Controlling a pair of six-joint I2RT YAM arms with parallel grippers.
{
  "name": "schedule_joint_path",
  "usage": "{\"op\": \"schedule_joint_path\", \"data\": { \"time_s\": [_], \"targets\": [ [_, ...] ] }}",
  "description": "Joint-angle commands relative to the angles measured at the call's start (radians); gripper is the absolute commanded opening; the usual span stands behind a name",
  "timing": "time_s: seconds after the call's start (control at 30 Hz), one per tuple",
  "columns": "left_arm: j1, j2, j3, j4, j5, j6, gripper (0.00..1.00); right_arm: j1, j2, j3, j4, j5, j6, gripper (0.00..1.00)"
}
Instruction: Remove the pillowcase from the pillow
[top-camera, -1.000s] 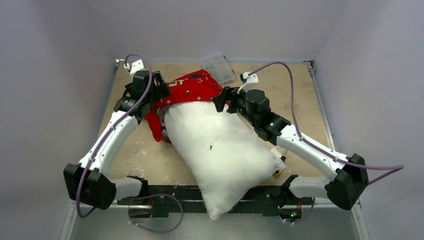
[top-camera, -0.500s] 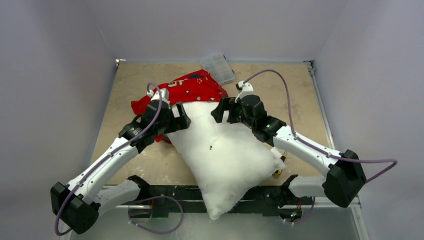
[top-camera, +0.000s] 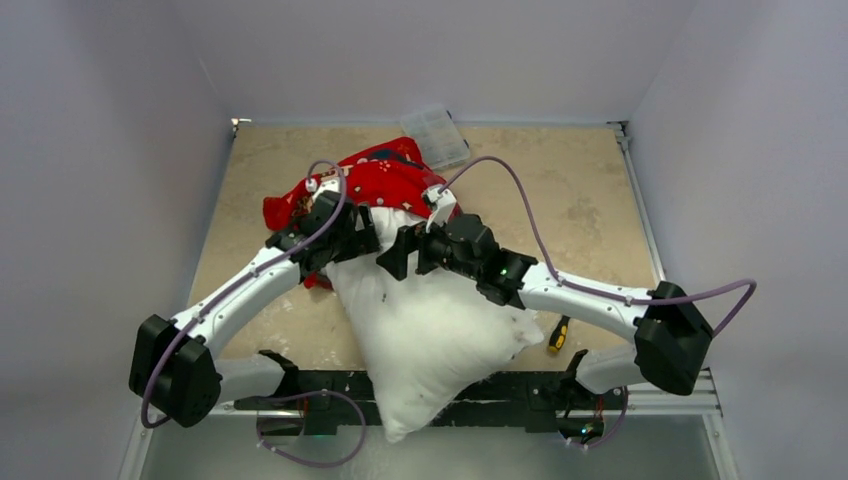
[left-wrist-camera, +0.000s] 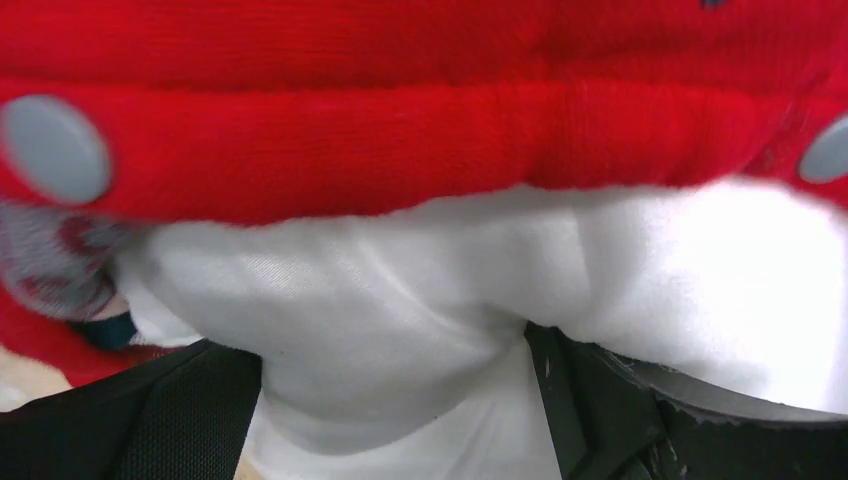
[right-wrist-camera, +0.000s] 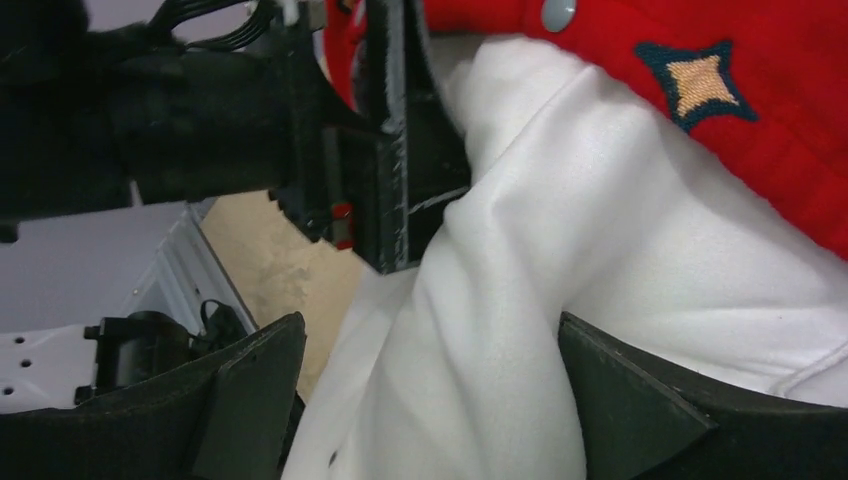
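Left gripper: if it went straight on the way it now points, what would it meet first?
The white pillow, most likely: it bulges between the open fingers of the left gripper. The red pillowcase edge lies just beyond it, though how far beyond is unclear.

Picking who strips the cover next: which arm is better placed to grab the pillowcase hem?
Left, probably. The pillowcase edge lies straight ahead of the left gripper; the right gripper straddles the pillow, edge off-corner.
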Motion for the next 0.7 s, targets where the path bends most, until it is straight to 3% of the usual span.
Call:
{"op": "schedule_joint_path", "data": {
  "time_s": [0.0, 0.1, 0.17, 0.27, 0.5, 0.67],
  "targets": [
    [0.09, 0.035, 0.148, 0.148, -0.023, 0.025, 0.99, 0.065, -0.01, 0.09, 0.084, -0.211, 0.023, 0.93],
    [0.091, 0.033, 0.214, 0.105, -0.01, 0.051, 0.99, 0.063, -0.041, 0.139, -0.01, -0.102, 0.014, 0.95],
    [0.083, 0.02, 0.228, 0.08, 0.003, 0.059, 0.99, 0.049, -0.075, 0.163, -0.074, 0.049, 0.027, 0.99],
    [0.041, -0.015, 0.229, 0.046, -0.005, 0.058, 0.99, -0.056, -0.097, 0.204, -0.13, 0.154, 0.007, 0.99],
    [-0.081, -0.046, 0.261, 0.028, -0.035, 0.023, 0.99, -0.325, -0.039, 0.232, -0.078, 0.135, -0.075, 0.99],
    [-0.12, 0.023, 0.292, 0.041, -0.093, 0.021, 0.99, -0.407, 0.093, 0.294, -0.007, 0.066, -0.127, 0.99]
  ]
}}
